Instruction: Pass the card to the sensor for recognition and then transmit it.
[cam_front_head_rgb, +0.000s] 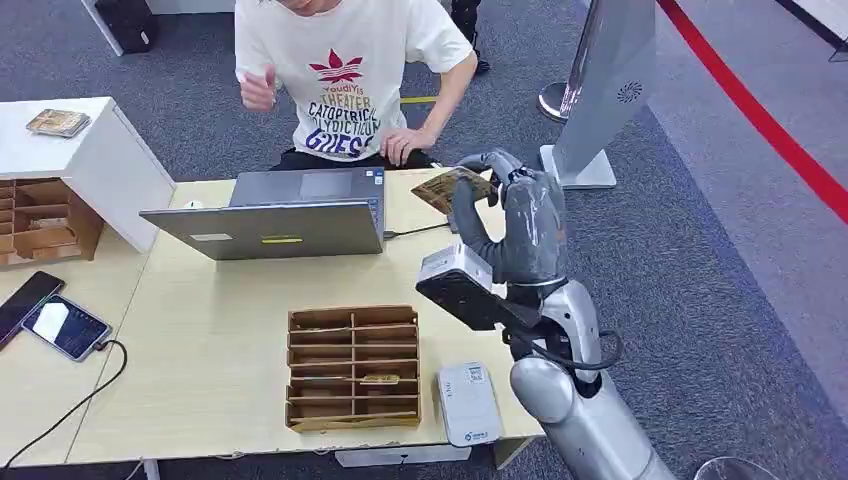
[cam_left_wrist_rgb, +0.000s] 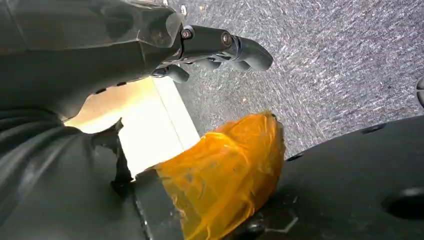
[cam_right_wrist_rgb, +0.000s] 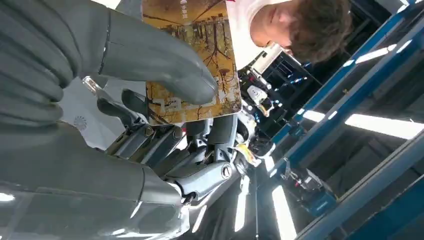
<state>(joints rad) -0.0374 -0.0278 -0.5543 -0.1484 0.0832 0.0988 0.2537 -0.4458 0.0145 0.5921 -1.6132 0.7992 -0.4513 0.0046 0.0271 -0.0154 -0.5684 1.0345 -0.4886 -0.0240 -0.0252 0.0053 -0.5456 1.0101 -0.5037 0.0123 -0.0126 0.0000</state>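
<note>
My right hand (cam_front_head_rgb: 520, 225) is raised above the table's far right corner and pinches a brown patterned card (cam_front_head_rgb: 455, 187) between thumb and fingers. In the right wrist view the thumb presses on the card (cam_right_wrist_rgb: 195, 55), with the darker fingers (cam_right_wrist_rgb: 165, 140) behind it. The card points toward a seated person (cam_front_head_rgb: 345, 80), whose hand (cam_front_head_rgb: 403, 146) rests at the table's far edge. The white sensor box (cam_front_head_rgb: 468, 403) lies flat at the table's front edge, below my right arm. My left hand (cam_left_wrist_rgb: 150, 40) hangs over grey carpet, fingers loosely spread, holding nothing.
A wooden slotted card rack (cam_front_head_rgb: 353, 366) stands left of the sensor. An open laptop (cam_front_head_rgb: 280, 215) sits mid-table with a cable. Two phones (cam_front_head_rgb: 65, 327) lie at the left edge. A white cabinet (cam_front_head_rgb: 75, 150) and a wooden box (cam_front_head_rgb: 40, 215) stand far left.
</note>
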